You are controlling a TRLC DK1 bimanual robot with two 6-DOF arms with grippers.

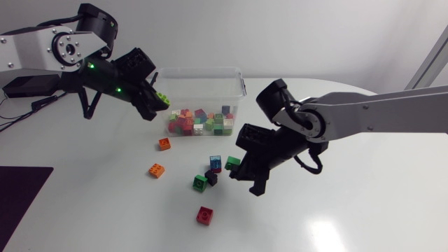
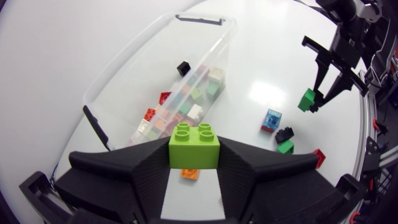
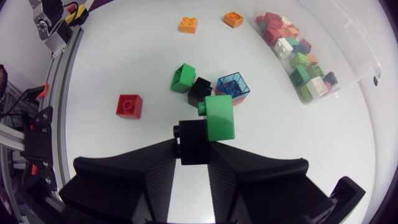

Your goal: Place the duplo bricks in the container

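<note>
head view: left gripper (image 1: 155, 108) clamps one lime brick (image 1: 162, 99) beside the container (image 1: 241, 82); six loose bricks (image 1: 204, 215) on the table (image 1: 350, 210), two orange bricks (image 1: 164, 143) among them. left wrist view: lime brick pinched from both sides. right wrist view: right gripper (image 3: 196, 147) clamped on one black brick, green brick alongside.

The head camera is looking down at an angle from a fixed point above the table (image 1: 364, 210), far enough off that both arms are showing. The left wrist camera is sitting just behind the left gripper (image 2: 194, 155), so the lime green brick (image 2: 194, 144) held there is looming large. It is facing down across the clear container (image 2: 127, 59) toward the right gripper (image 2: 323, 93). The right wrist camera is sitting just behind its own gripper and the black brick (image 3: 194, 142) clamped there (green brick (image 3: 220, 118) alongside), facing down. All three are sharing the container and the red brick (image 3: 128, 105).
</note>
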